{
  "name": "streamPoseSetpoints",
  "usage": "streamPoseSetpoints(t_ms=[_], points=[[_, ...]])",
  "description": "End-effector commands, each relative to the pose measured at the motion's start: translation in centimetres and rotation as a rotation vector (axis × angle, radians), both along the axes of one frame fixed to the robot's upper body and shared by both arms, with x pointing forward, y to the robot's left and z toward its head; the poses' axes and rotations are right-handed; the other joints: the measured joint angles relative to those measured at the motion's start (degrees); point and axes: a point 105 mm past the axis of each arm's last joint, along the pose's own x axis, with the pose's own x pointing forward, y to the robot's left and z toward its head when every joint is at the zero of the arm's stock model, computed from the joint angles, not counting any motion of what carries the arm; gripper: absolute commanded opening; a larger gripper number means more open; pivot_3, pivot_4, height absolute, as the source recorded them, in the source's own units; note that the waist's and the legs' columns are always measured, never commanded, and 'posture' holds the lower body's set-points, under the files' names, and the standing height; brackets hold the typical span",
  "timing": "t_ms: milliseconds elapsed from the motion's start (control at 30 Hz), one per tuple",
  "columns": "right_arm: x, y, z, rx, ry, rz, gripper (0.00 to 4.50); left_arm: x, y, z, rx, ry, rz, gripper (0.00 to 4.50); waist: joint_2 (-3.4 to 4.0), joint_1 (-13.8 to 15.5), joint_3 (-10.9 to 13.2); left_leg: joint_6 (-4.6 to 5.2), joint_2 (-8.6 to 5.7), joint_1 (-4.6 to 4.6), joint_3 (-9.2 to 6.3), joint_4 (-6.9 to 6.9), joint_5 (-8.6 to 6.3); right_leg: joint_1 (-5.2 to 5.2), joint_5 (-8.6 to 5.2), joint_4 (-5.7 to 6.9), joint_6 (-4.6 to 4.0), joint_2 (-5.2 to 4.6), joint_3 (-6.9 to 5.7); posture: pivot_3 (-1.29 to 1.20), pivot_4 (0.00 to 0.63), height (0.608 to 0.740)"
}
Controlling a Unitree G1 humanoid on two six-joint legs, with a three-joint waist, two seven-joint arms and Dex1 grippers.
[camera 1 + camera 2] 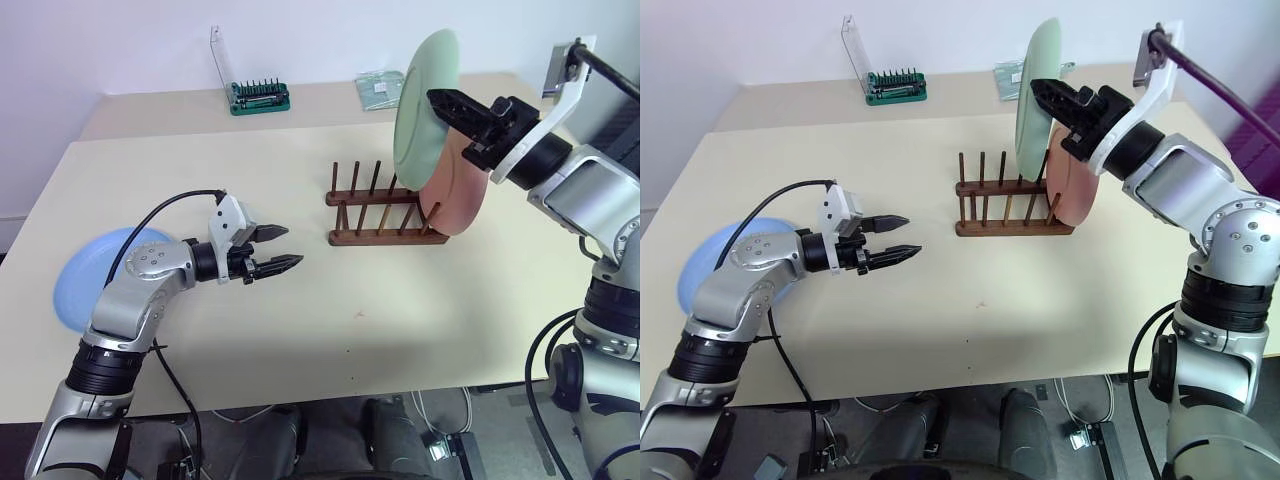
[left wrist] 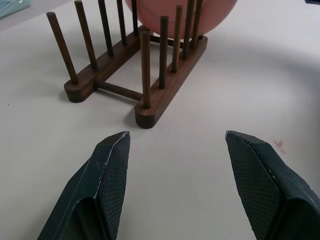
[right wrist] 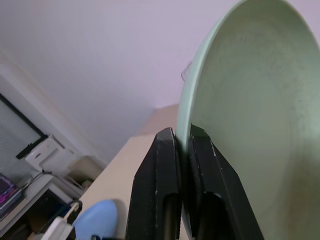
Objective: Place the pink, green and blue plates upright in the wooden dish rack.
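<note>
Blue plate (image 1: 100,275): flat on the table (image 1: 400,320) at far left, partly hidden behind the left arm, not yet racked. Left gripper (image 1: 278,250): fingers spread wide, nothing between them, hovering low over the table and aimed toward the wooden dish rack (image 1: 385,210), with bare table between. Rack: mid-table, long axis running left to right, two rows of upright pegs; free slots on its left side. Pink plate (image 1: 460,190): upright in the rack's right-end slot. Green plate (image 1: 425,85): held on edge in the air, above and just left of the pink plate, over the rack's right half, face roughly parallel to the pink one. Right gripper (image 1: 445,105): fingers pinched tight on the green plate's rim. Judged next: lower the green plate edge-first into the slot beside pink; right arm nearer, already overhead.
</note>
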Motion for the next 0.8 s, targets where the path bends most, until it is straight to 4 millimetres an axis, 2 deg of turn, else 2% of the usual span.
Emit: streamPoseSetpoints(t_ms=[33, 600, 633, 700, 800], points=[[-0.6, 0.2, 1.0, 0.007, -0.048, 0.029, 0.03, -0.4, -0.1, 0.8, -0.007, -0.031, -0.011, 3.12, 0.0, 0.0, 0.0, 0.0, 0.0, 0.0, 0.0, 0.0, 0.0, 0.0, 0.0, 0.0, 0.0, 0.0, 0.0, 0.0, 0.15, 0.74], [1.5, -0.6, -3.2, 0.004, 0.11, 0.014, 0.03, -0.6, -0.7, 0.8, -0.001, -0.028, -0.03, 3.12, 0.0, 0.0, 0.0, 0.0, 0.0, 0.0, 0.01, 0.0, 0.0, 0.0, 0.0, 0.0, 0.0, 0.0, 0.01, 0.0, 0.15, 0.74], [1.7, -0.6, -3.4, -0.001, 0.115, 0.008, 0.69, -0.6, -0.7, 0.8, 0.0, -0.028, -0.031, 3.12, 0.0, 0.02, 0.0, 0.0, 0.0, 0.0, 0.01, 0.0, 0.0, 0.0, 0.0, 0.0, 0.0, 0.0, 0.0, 0.0, 0.15, 0.74], [1.8, -0.6, -3.3, -0.008, 0.11, 0.004, 1.4, -0.6, -0.7, 0.8, -0.001, -0.028, -0.031, 3.12, 0.0, 0.01, 0.0, 0.0, 0.0, 0.0, 0.02, 0.0, 0.0, 0.0, 0.0, 0.0, 0.0, 0.0, 0.01, 0.0, 0.15, 0.74], [1.9, -0.6, -2.8, -0.038, 0.086, -0.015, 2.9, -0.6, -0.7, 0.8, -0.003, -0.026, -0.029, 3.12, 0.0, -0.01, 0.0, 0.0, 0.0, 0.0, 0.02, 0.0, 0.0, 0.0, 0.0, 0.0, 0.0, 0.0, 0.01, 0.0, 0.15, 0.74]])
